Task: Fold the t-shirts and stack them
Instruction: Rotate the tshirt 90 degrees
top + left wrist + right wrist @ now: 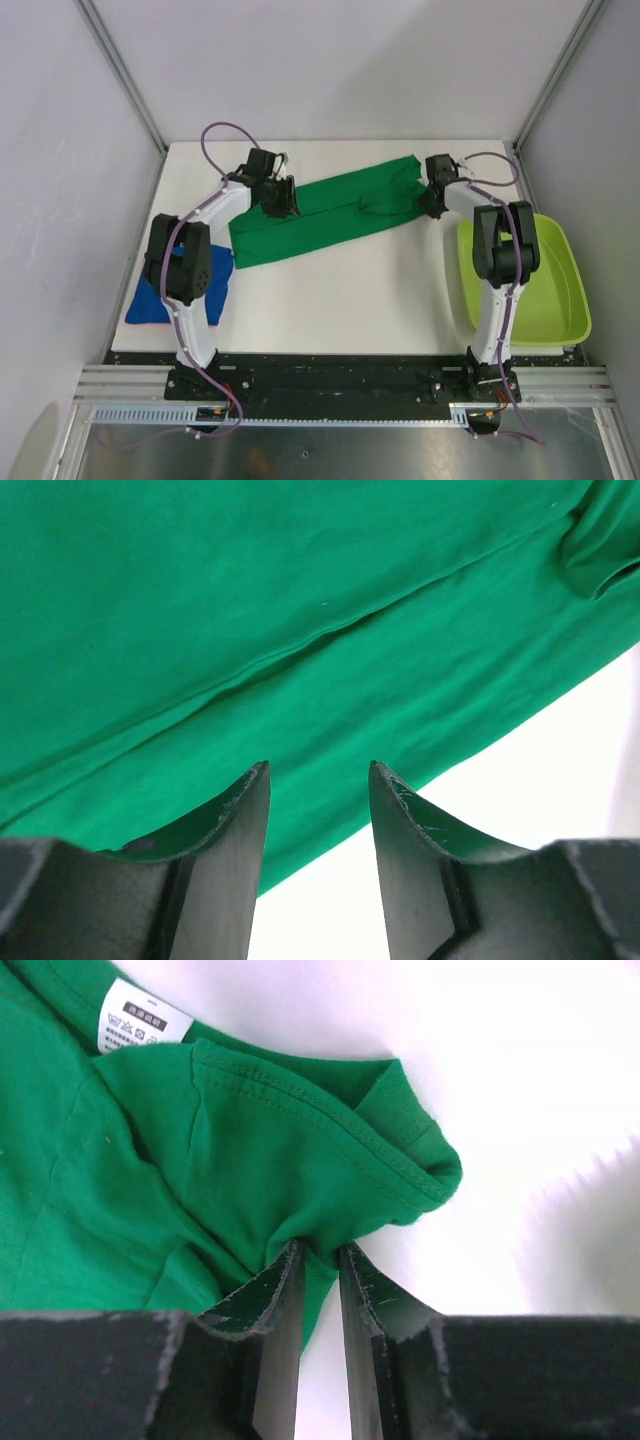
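The dark green t-shirt (pixel 320 215) lies as a long folded strip slanting across the white table (pixel 350 290). My left gripper (pixel 283 200) hovers over the strip's upper left part. In the left wrist view its jaws (pixel 318 768) stand open above the green cloth (pixel 300 600), with nothing between them. My right gripper (pixel 430 205) is at the strip's right end. In the right wrist view it (pixel 318 1250) is shut on a bunched fold of the green t-shirt (pixel 250 1140) near the collar and its white label (pixel 145 1015). The royal blue t-shirt (pixel 150 300) lies crumpled at the table's left edge, partly hidden by the left arm.
A lime-green plastic tub (pixel 550 290) stands at the right edge of the table, beside the right arm. Grey walls and metal frame posts close the table in at the left, right and back.
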